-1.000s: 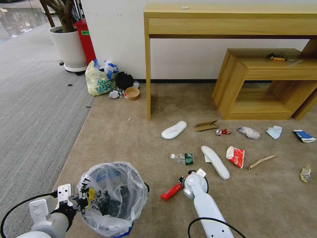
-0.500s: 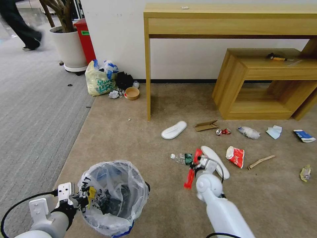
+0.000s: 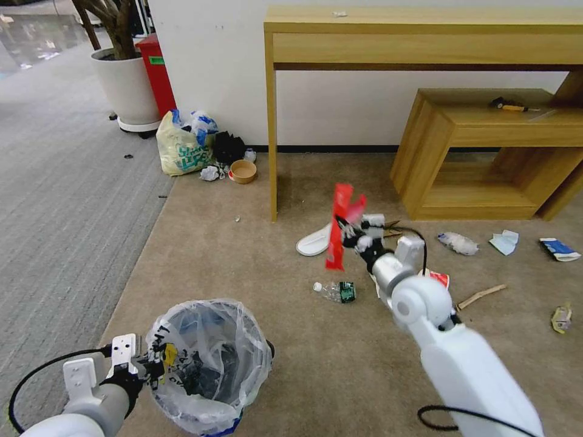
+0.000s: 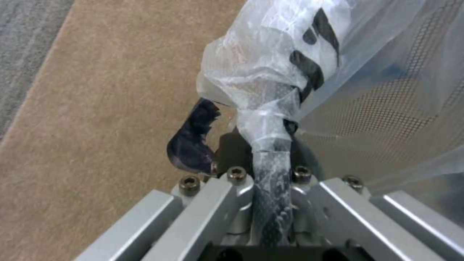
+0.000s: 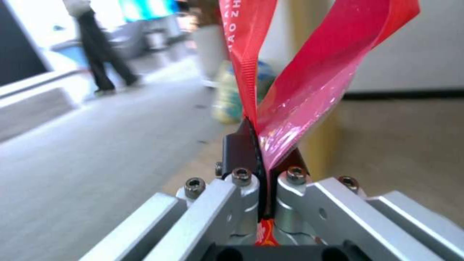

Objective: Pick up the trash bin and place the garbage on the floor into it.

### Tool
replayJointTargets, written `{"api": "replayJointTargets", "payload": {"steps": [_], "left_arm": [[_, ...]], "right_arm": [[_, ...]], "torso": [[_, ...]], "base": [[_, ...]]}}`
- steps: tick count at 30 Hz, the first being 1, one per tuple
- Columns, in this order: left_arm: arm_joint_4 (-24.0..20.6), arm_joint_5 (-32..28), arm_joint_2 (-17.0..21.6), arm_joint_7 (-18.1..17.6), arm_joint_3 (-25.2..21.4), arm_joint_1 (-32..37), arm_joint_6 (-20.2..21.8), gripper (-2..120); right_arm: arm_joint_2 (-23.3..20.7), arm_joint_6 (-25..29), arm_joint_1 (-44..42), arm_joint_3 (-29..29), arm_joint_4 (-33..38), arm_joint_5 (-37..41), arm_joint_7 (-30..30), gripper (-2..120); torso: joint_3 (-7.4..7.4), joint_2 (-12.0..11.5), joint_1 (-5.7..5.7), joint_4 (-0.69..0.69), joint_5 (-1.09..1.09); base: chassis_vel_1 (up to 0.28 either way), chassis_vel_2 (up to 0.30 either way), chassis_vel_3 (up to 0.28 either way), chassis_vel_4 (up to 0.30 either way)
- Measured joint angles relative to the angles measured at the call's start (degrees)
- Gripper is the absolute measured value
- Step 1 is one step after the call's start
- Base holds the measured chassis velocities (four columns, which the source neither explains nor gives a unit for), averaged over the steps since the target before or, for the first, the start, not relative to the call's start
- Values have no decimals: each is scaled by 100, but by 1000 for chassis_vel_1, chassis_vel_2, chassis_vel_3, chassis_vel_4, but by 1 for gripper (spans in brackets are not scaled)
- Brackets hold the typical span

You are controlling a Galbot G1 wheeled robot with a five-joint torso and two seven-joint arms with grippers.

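The trash bin (image 3: 209,364), lined with a crinkly clear bag (image 4: 270,72), hangs low at the near left. My left gripper (image 3: 149,364) is shut on its rim (image 4: 270,159). My right gripper (image 3: 347,230) is raised over the carpet, shut on a long red wrapper (image 3: 339,224) that stands up from its jaws (image 5: 299,72). More garbage lies on the carpet: a white slipper (image 3: 316,241), a plastic bottle (image 3: 335,291), a wood stick (image 3: 480,296), clear plastic (image 3: 458,243), pale-blue tissue (image 3: 505,241) and a blue-white packet (image 3: 559,249). My right arm hides other litter.
A yellowish shopping bag (image 3: 182,149), a brown bowl (image 3: 243,171), a tall red bin (image 3: 156,73) and a white plant pot (image 3: 126,85) stand by the wall. A wooden table leg (image 3: 272,133) and a low wooden shelf (image 3: 486,152) border the carpet.
My right gripper took the red wrapper off the carpet beside the bin and carried it upward and away from me. The bin in my left gripper has barely moved.
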Motion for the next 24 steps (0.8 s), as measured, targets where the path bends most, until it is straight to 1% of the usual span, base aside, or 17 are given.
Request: {"api": "replayJointTargets", "payload": {"steps": [1, 4, 5, 8, 9, 11, 12, 14, 15, 17, 20, 21, 24], "left_arm": [[0, 0, 0, 0, 0, 0, 0, 0], [91, -228, 119, -102, 139, -221, 4, 0], [91, -228, 119, -102, 139, -221, 4, 0], [209, -449, 231, -183, 227, -470, 6, 0], [209, -449, 231, -183, 227, -470, 6, 0], [264, -534, 303, -208, 257, -564, 7, 0], [264, -534, 303, -208, 257, -564, 7, 0], [302, -555, 366, -211, 278, -617, 7, 0], [325, -562, 406, -207, 292, -644, 7, 0], [337, -566, 425, -205, 297, -658, 7, 0], [402, -605, 517, -198, 338, -745, 7, 0], [402, -605, 517, -198, 338, -745, 7, 0], [428, -686, 600, -197, 405, -812, 8, 0]], "right_arm": [[0, 0, 0, 0, 0, 0, 0, 0], [-170, -28, 611, -541, 266, 386, -282, 0], [-170, -28, 611, -541, 266, 386, -282, 0], [-239, -126, 1073, -1122, 512, 853, -442, 0], [-239, -126, 1073, -1122, 512, 853, -442, 0], [-222, -141, 1348, -1551, 538, 1044, -574, 0], [-222, -141, 1348, -1551, 538, 1044, -574, 0], [-193, -137, 1536, -1889, 493, 1067, -742, 0], [-158, -133, 1672, -2108, 411, 994, -934, 0], [-134, -129, 1736, -2207, 357, 928, -1036, 0], [104, -124, 1937, -2660, 162, 786, -1266, 0], [104, -124, 1937, -2660, 162, 786, -1266, 0], [524, -85, 1979, -3058, -91, 570, -1351, 0]], "torso": [[0, 0, 0, 0, 0], [0, 0, 0, 1, -2], [0, 0, 0, 1, -2], [0, 0, 0, 0, -2], [0, 0, 0, 0, -2], [0, 0, 0, 0, -2], [0, 0, 0, 0, -2], [0, 0, 0, 1, -1], [0, 0, 0, 1, -2], [0, 0, 0, 1, -2], [0, 0, 0, 0, -2], [0, 0, 0, 0, -2], [0, 0, 0, 1, -2]], "base": [[0, 0, 0, 0], [0, 0, 0, 0], [0, 0, 0, 0], [0, 0, 0, 0], [0, 0, 0, 0], [0, 0, 0, 0], [0, 0, 0, 0], [0, 0, 0, 0], [0, 0, 0, 0], [0, 0, 0, 0], [0, 0, 0, 0], [0, 0, 0, 0], [0, 0, 0, 0]]}}
